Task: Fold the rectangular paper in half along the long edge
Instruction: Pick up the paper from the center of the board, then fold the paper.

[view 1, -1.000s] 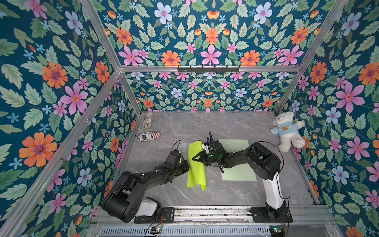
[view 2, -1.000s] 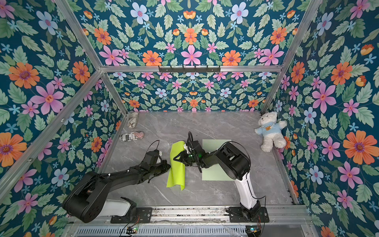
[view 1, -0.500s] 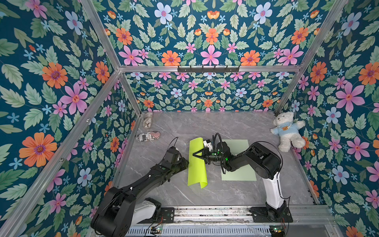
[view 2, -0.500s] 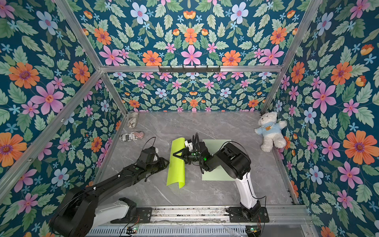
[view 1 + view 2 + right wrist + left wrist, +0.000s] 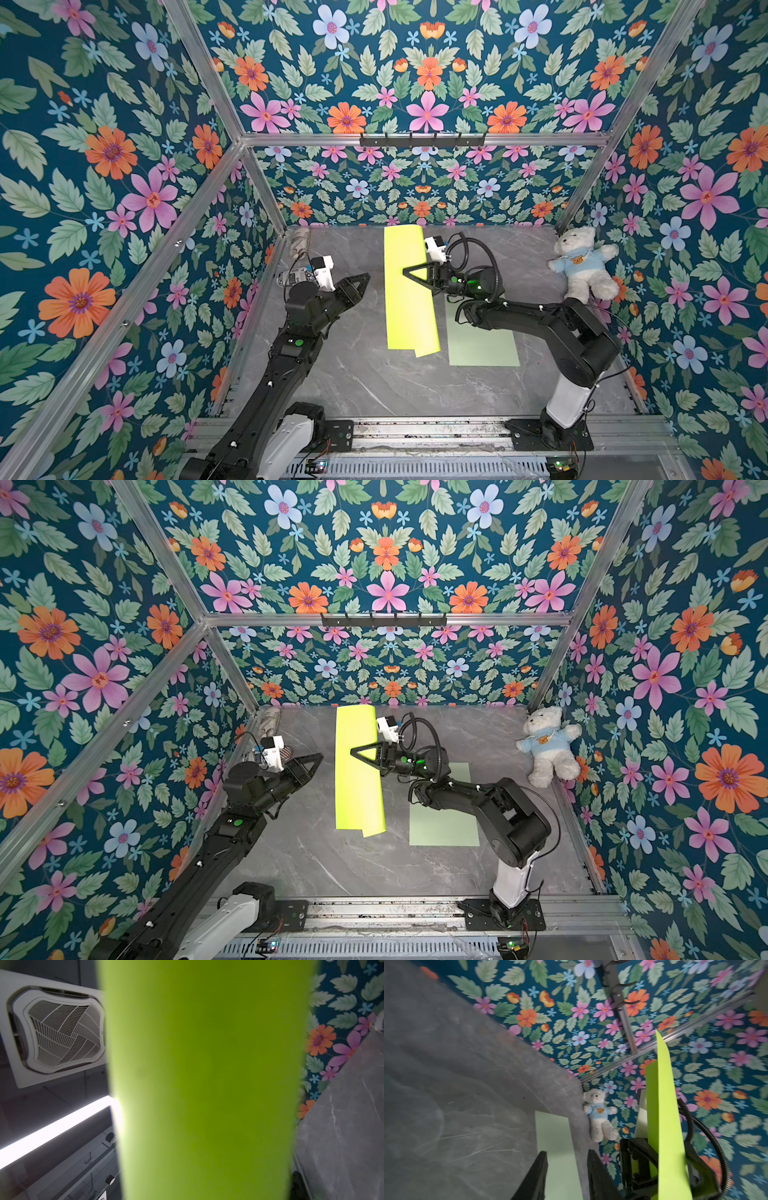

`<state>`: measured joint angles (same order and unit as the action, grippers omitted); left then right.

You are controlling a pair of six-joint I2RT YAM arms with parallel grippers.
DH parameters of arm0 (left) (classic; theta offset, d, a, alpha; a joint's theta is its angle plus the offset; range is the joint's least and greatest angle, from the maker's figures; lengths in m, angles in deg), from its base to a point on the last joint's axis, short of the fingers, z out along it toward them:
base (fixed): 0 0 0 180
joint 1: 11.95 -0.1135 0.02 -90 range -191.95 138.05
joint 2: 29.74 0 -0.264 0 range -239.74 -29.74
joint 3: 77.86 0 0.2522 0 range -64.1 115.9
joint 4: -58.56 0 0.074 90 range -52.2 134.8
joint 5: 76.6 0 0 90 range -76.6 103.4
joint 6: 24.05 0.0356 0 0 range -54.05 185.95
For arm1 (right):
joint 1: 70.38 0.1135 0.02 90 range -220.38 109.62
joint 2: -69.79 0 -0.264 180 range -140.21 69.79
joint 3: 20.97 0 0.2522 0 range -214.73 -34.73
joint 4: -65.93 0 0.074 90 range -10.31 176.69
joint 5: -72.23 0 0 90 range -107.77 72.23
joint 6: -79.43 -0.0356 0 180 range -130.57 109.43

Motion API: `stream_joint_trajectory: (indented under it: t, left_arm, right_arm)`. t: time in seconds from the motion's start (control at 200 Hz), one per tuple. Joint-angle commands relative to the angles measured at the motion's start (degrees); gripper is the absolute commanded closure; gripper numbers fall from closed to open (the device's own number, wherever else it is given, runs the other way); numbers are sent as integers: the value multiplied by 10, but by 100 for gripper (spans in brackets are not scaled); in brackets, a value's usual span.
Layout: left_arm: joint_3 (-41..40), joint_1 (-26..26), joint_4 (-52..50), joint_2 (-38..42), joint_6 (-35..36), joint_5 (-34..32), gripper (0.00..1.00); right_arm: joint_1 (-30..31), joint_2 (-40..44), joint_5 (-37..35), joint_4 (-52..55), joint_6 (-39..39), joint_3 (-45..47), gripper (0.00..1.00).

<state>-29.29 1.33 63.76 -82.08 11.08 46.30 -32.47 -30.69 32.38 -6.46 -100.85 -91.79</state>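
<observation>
Mid-table, lifted clear of the grey table (image 5: pixel 374 386): the yellow-green paper (image 5: pixel 409 299) (image 5: pixel 357 779), a long narrow strip running from the near side toward the back wall. Its far end overlaps the foot of the back wall in both top views. The near end shows two layers, not lined up, with one corner poking out past the other.

The right gripper (image 5: pixel 409 274) (image 5: pixel 356 754) is clamped on the paper at its right long edge, about halfway along. Its fingers reach in from the right and lie across the strip's right part. In the left wrist view the paper (image 5: pixel 664 1115) passes between the black jaws and rises above them against the floral wall. In the right wrist view the paper (image 5: pixel 207 1074) fills most of the picture, blurred.

The left gripper (image 5: pixel 363 280) (image 5: pixel 318 757) is to the left of the paper, near its left long edge but apart from it, with bare table between. In the left wrist view its jaws are parted with nothing between them (image 5: pixel 566 1152).

A pale green sheet (image 5: pixel 482 340) lies flat on the table to the right of the paper, under the right arm. A teddy bear (image 5: pixel 582 266) sits in the far right corner.

Whether the paper's near end touches the table: cannot tell.
</observation>
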Motion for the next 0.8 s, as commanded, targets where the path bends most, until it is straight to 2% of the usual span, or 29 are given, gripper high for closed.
stream_joint_trajectory:
  t: [0.0,0.06,0.155,0.27,0.4,0.795]
  left_arm:
    - [5,2,213,-35,-124,91,64]
    - [12,11,292,-65,-174,106,64]
    - [35,47,341,-97,-202,108,64]
    - [63,100,319,-112,-181,97,64]
    - [83,133,310,-121,-179,92,64]
    - [116,156,233,-117,-145,86,63]
  right_arm:
    - [-18,30,17,-10,-34,-26,61]
    - [-29,43,17,6,-30,-40,60]
    - [-45,49,17,19,-33,-62,60]
    - [-53,51,15,51,-17,-81,60]
    - [-62,51,6,78,0,-85,60]
    - [-74,45,-7,131,33,-115,59]
